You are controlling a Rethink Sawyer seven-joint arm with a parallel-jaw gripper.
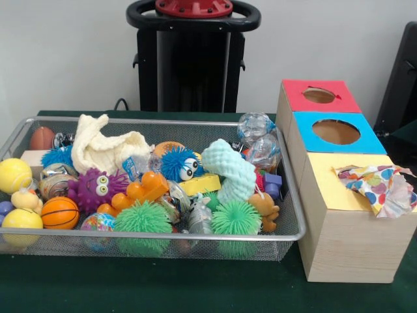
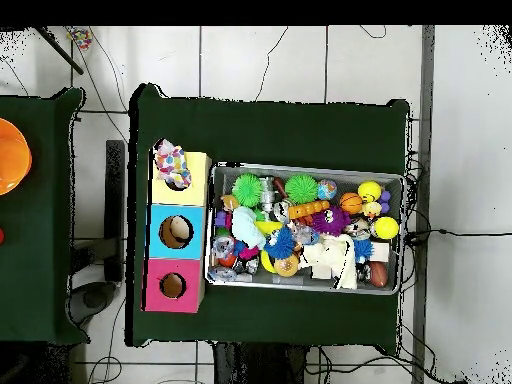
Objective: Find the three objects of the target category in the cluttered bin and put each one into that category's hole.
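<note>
While the arm sits out of sight, your table holds bin and box side by side.

You see no claw, so its state can't be told. The wire bin brims with toys; beside it, the wooden box shows red, blue and yellow tops. A spotted cloth fills the yellow hole, and a cream cloth lies in the bin.
</note>
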